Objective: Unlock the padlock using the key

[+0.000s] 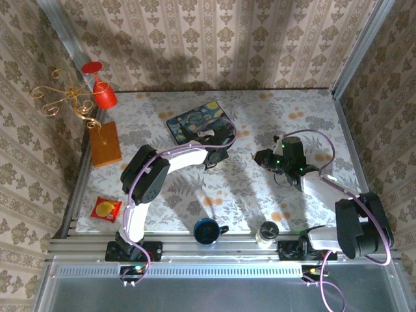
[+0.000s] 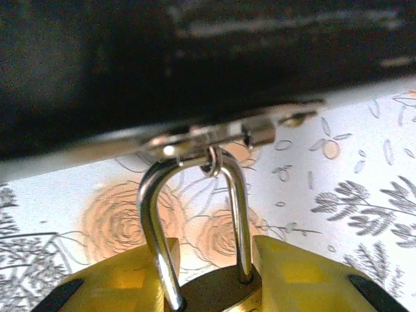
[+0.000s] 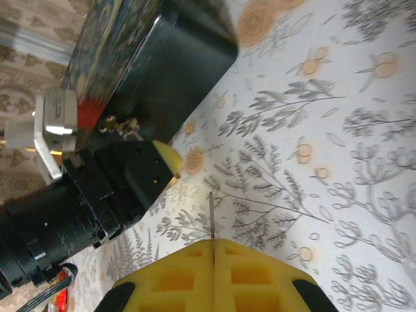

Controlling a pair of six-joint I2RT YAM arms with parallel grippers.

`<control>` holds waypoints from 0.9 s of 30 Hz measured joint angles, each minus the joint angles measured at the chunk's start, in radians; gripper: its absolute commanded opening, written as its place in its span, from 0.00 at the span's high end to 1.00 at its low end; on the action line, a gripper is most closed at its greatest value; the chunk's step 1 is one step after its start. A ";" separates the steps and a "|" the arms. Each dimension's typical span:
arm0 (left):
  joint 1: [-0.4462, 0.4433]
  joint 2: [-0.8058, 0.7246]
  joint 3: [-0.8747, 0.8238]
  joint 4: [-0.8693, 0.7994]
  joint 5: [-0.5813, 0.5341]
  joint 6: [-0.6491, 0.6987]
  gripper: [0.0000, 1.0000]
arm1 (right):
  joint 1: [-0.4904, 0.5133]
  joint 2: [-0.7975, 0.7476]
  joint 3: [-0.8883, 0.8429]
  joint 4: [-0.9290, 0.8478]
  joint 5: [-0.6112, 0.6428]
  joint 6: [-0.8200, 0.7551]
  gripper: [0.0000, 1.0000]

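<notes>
Beside the one painted tin [image 1: 198, 123], your left gripper [image 2: 218, 257] pinches the one padlock [image 2: 214, 292], and your right gripper [image 3: 212, 250] pinches one key [image 3: 211, 214]. One mug [image 1: 207, 231] and one jar [image 1: 267, 234] stand at the near edge.

Left arm [image 1: 179, 158]: I see it bent at the elbow, forearm reaching right.
Left gripper [image 2: 211, 257]: fingers [image 2: 123, 279] clamped on the padlock [image 2: 214, 292] body.
Right arm [image 1: 325, 185]: forearm angled up-left from its elbow.
Right gripper [image 3: 213, 260]: fingers [image 3: 260, 276] pressed together for me, pinching the key [image 3: 211, 214].

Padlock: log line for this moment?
left gripper shut on padlock | shackle through tin clasp | right gripper shut on key | key not yet inserted
</notes>
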 measured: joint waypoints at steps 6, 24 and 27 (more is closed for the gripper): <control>0.013 0.000 0.000 0.042 0.106 0.003 0.72 | 0.048 0.117 0.000 0.087 -0.041 -0.021 1.00; 0.020 -0.010 -0.043 0.193 0.244 -0.034 0.75 | 0.053 0.218 -0.068 0.236 -0.104 -0.023 1.00; 0.023 -0.012 -0.045 0.202 0.270 -0.050 0.75 | 0.053 0.216 -0.084 0.238 -0.111 -0.034 1.00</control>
